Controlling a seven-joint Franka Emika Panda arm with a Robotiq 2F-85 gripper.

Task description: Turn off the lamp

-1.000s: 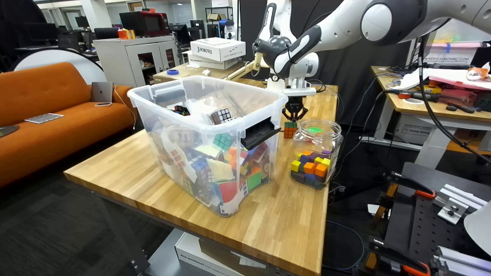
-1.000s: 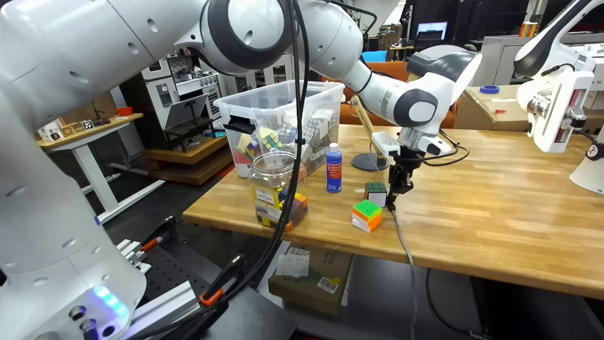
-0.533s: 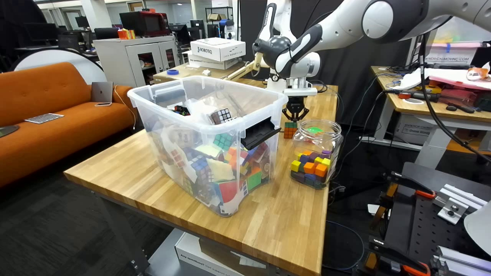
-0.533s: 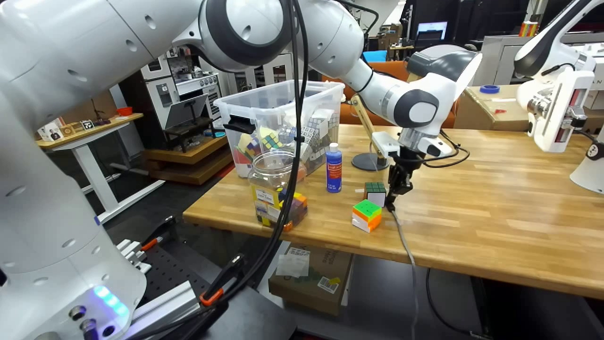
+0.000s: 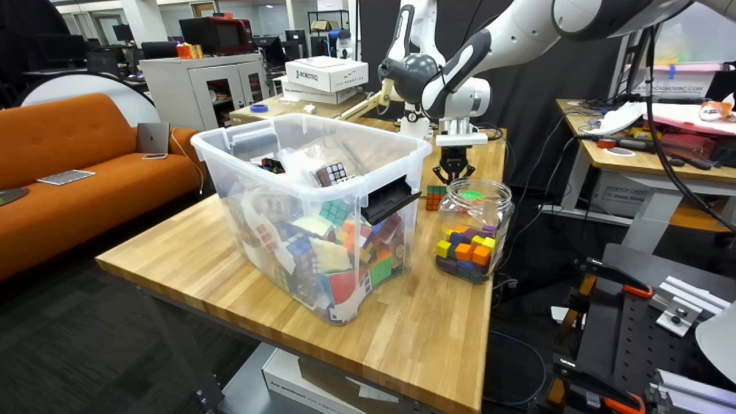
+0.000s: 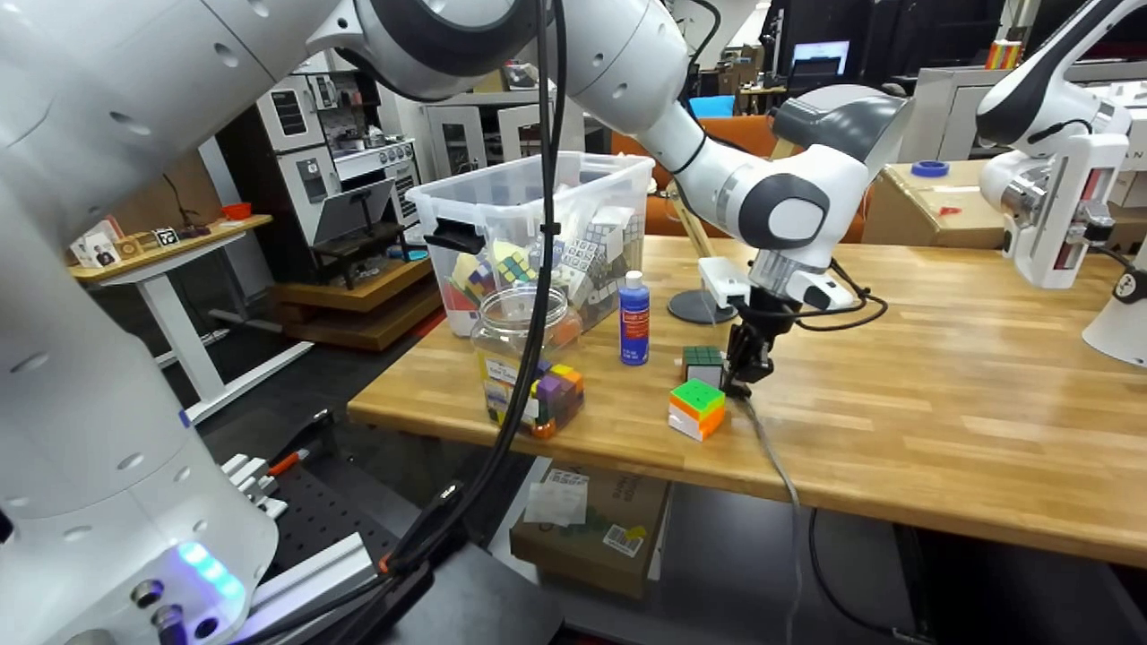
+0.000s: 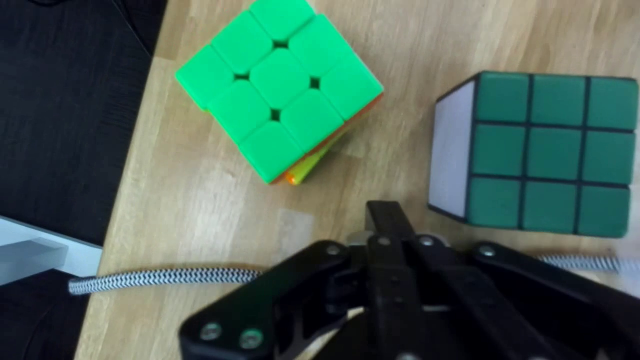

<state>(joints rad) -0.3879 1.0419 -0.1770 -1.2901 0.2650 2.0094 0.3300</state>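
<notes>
The lamp has a grey head, which shows in both exterior views (image 5: 417, 75) (image 6: 847, 121), a slim beige jointed arm (image 6: 688, 219) and a round dark base (image 6: 699, 307) on the table. The face of its head looks dull grey. My gripper (image 6: 737, 383) points down at the tabletop, in front of the lamp base. Its fingers are shut in the wrist view (image 7: 390, 220). A grey braided cord (image 7: 175, 277) shows on both sides of the fingertips; the part between is hidden. A black block shows at the tips; I cannot tell whether it is finger or cord switch.
A dark green cube (image 7: 552, 152) stands close beside the fingertips, and a bright green cube (image 7: 280, 90) lies nearer the table edge. A blue bottle (image 6: 634, 322), a clear jar of blocks (image 5: 474, 230) and a large clear bin (image 5: 310, 190) stand on the table.
My gripper has shifted a little toward the cubes and the near table edge. The dark green cube and the cord have shifted slightly. The lamp's face went from bright white to dull grey.
</notes>
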